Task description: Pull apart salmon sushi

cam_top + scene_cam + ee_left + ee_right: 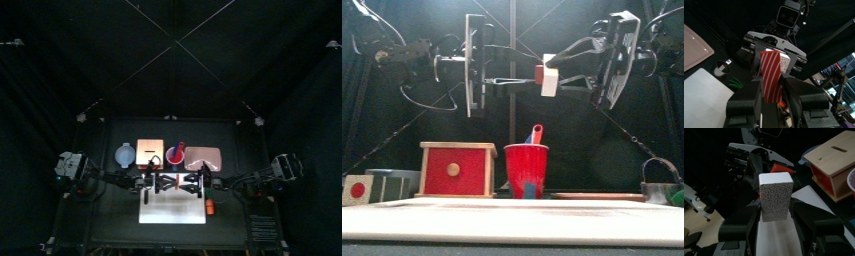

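The salmon sushi hangs in mid-air above the table's middle, held between both grippers. In the left wrist view my left gripper [772,89] is shut on its red-and-white striped salmon top [771,70]. My right gripper [775,213] is shut on the pale speckled rice block [775,190]. From the front, the thin red top [509,80] reaches from the left toward the white block [549,75]. The two parts still touch.
A white mat [516,222] lies under the arms, with a bright orange oblong item [209,206] at its right edge. Behind it stand a wooden box with a red front [456,168], a red cup [527,172] holding a utensil, a pinkish tray [205,155] and a metal cup [660,188].
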You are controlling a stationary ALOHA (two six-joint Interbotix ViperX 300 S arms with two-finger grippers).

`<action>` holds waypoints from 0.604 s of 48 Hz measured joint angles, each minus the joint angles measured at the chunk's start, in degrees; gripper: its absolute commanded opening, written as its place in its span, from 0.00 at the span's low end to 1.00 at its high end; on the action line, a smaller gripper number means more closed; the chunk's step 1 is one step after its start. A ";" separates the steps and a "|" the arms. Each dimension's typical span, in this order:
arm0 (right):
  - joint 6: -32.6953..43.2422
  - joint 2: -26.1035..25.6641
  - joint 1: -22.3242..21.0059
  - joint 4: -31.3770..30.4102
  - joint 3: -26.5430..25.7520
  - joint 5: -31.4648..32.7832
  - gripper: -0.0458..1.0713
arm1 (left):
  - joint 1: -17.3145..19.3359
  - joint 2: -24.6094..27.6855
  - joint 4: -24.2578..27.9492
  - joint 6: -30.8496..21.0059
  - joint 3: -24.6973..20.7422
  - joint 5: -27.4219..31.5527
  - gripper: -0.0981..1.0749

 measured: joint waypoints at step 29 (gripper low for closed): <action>0.00 -7.56 0.00 0.00 5.10 0.88 0.62 | -0.44 -2.46 -3.34 0.00 4.66 1.49 0.62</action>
